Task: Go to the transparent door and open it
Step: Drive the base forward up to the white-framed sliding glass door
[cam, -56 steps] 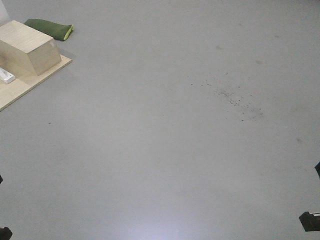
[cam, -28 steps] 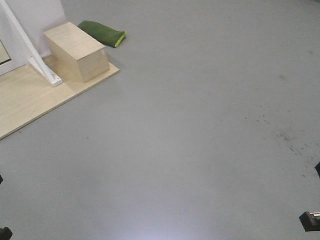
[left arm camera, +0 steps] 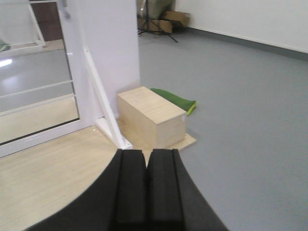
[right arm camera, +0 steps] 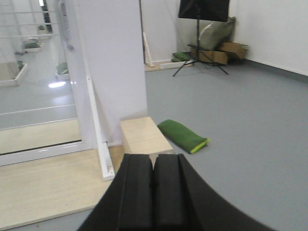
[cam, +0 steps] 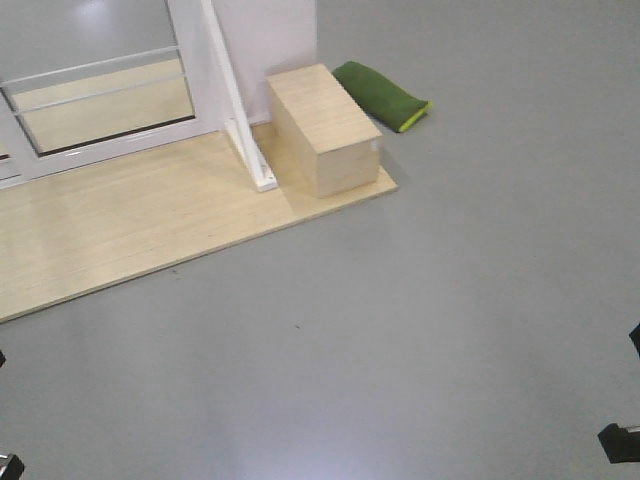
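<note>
Front view, with both wrist views. The glass door (cam: 100,95) stands at the upper left of the front view, along the far edge of a low wooden platform (cam: 120,225) that lies on the grey floor (cam: 450,300). Its frame is glossy white, and thin white bars cross the clear pane horizontally. In the right wrist view a grey handle (right arm camera: 64,29) shows, somewhat blurred, high on the door's right-hand edge.

Just right of the door rises a plain white panel (cam: 265,30). A white slanted bracket (cam: 235,100) leans from this panel down to the platform, where its foot rests. Beside the bracket's foot, on the platform's right end, sits a pale wooden box (cam: 325,130). A green cushion (cam: 380,95) lies on the floor behind the box, near it, one end edged in yellow-green.

The left claw (left arm camera: 146,156) fills the lower middle of its own view, its two black fingers pressed together with only a thin seam between them and nothing held. The right claw (right arm camera: 153,161) shows the same: fingers pressed together, nothing between them. Both claws point toward the platform and are well apart from the door.

Far behind, in the right wrist view, a black tripod stand (right arm camera: 199,33) stands before some cardboard boxes (right arm camera: 233,48) by the wall.
</note>
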Robot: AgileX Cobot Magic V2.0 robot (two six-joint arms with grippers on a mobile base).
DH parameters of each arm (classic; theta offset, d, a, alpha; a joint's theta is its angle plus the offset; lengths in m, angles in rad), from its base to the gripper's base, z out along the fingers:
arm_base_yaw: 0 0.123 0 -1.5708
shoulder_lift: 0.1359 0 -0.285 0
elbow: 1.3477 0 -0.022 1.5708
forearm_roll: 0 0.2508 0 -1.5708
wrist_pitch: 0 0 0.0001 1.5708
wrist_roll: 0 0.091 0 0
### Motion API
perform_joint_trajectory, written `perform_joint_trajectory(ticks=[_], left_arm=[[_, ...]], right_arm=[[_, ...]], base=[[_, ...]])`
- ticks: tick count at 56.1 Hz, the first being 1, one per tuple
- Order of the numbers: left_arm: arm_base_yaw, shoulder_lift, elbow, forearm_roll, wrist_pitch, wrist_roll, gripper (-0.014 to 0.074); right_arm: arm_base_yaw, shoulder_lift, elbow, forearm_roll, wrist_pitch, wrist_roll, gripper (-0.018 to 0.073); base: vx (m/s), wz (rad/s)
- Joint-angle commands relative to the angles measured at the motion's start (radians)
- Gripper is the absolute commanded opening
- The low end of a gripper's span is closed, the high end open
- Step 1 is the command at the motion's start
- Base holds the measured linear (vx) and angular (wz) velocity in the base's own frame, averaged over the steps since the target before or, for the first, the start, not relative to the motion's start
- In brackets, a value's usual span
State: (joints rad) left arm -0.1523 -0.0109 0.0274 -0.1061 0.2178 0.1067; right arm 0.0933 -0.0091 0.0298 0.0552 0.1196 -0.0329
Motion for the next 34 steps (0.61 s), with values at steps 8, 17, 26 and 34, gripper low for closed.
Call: perform_joint_trajectory(ticks=[8,17,26,34], left_arm=[[-0.006,-0.014,-0.026,-0.012,-0.078,-0.002,0.0003],[-0.006,-0.014,-0.026,-0.012,-0.078,-0.002,0.0003],[-0.006,-0.014,-0.026,-0.012,-0.078,-0.002,0.0003],[-0.006,-0.014,-0.026,-0.012,-0.078,-0.002,0.0003]], right_arm=[[-0.006,-0.016,0.002,-0.002,-0.084,-0.006,-0.0004],[-0.006,-0.016,0.002,-0.002,-0.084,-0.006,-0.0004],[-0.006,-0.016,0.002,-0.002,-0.084,-0.006,-0.0004],[-0.006,-0.016,0.002,-0.002,-0.084,-0.006,-0.0004]], base=[[0.53,0.66],[0.52,0.6],[0.51,0.52],[0.5,0.44]])
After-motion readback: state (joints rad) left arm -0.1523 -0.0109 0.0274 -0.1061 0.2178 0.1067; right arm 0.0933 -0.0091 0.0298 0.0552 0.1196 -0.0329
